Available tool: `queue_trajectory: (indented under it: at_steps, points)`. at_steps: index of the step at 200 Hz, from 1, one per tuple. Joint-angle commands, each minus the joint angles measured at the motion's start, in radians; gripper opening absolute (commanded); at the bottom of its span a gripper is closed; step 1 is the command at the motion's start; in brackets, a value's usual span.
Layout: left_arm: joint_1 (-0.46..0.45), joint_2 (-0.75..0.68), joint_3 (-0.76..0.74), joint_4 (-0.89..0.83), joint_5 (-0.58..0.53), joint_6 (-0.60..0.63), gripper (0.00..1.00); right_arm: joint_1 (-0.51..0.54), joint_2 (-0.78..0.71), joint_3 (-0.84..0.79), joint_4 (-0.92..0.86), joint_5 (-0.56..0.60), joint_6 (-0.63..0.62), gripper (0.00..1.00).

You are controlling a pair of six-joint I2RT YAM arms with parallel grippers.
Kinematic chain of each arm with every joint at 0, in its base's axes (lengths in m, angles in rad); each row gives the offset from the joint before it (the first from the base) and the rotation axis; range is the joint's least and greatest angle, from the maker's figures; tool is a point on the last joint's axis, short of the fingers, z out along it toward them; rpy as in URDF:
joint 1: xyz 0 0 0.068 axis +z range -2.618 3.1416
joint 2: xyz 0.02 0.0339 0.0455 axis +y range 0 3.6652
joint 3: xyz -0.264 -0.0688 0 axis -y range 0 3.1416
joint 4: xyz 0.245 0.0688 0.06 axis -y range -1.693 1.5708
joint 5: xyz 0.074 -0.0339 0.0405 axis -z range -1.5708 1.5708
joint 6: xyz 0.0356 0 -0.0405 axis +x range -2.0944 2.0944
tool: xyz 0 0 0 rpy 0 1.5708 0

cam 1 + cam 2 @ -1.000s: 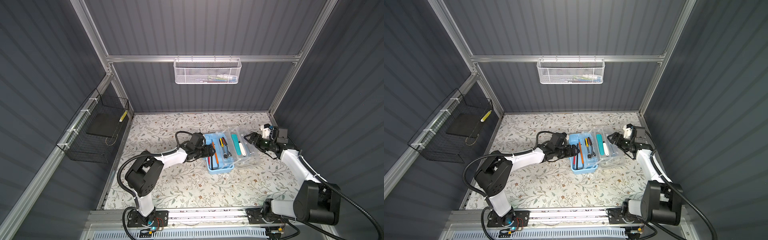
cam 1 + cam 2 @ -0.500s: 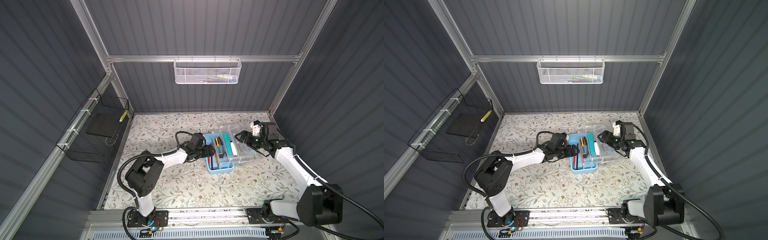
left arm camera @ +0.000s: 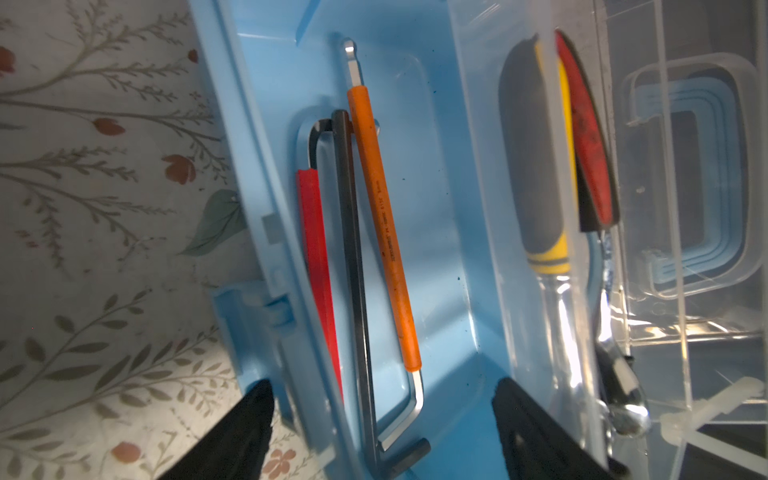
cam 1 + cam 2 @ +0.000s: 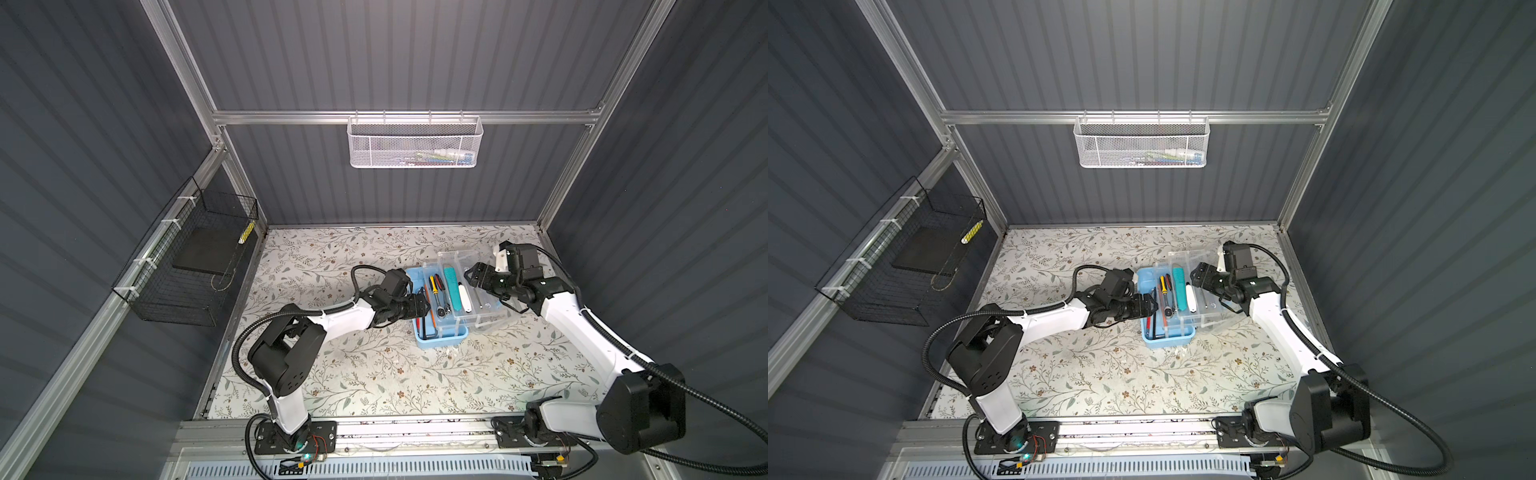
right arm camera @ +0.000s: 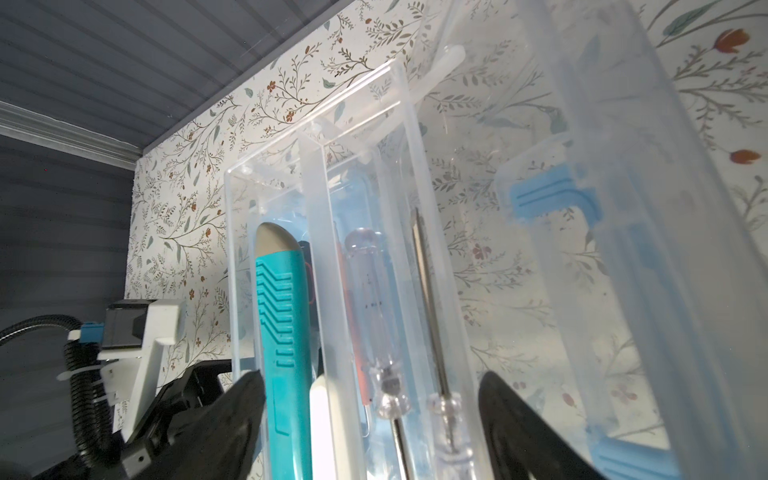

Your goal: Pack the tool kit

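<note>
At tool kit | left hand apart astride its wall | right hand clamps clear tray | wrist views only

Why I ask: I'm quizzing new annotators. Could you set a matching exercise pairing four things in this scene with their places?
Things
1. white mesh basket
2. black wire basket
3. tool kit
4. orange hex key

Places
A. inside the kit's blue base
B. hung on the back rail
C. open on the table
D. hung on the left rail

Pairs: 1-B, 2-D, 3-C, 4-A.
</note>
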Motion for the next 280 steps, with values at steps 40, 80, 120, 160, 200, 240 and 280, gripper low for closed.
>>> queue_trajectory:
  at_steps: [40,80,120,160,200,240,280]
  points:
    - [-0.006,-0.044,0.031,-0.074,-0.023,0.049,0.85,0.088,0.05,0.065,-0.077,0.082,0.023,0.81]
    - [-0.006,-0.097,0.021,-0.099,-0.042,0.071,0.85,0.116,0.067,0.095,-0.108,0.129,0.018,0.81]
    - [-0.008,-0.137,0.032,-0.113,-0.043,0.081,0.86,0.131,0.073,0.105,-0.114,0.15,0.021,0.81]
    - [-0.025,-0.117,0.057,-0.111,-0.013,0.088,0.86,0.141,0.084,0.118,-0.119,0.159,0.018,0.81]
    - [-0.035,-0.084,0.087,-0.126,-0.016,0.092,0.86,0.146,0.083,0.122,-0.119,0.164,0.015,0.81]
    - [-0.037,-0.024,0.157,-0.206,-0.032,0.113,0.83,0.15,0.08,0.125,-0.12,0.161,0.012,0.81]
    - [-0.037,0.014,0.193,-0.249,-0.036,0.12,0.71,0.15,0.075,0.134,-0.122,0.161,0.008,0.82]
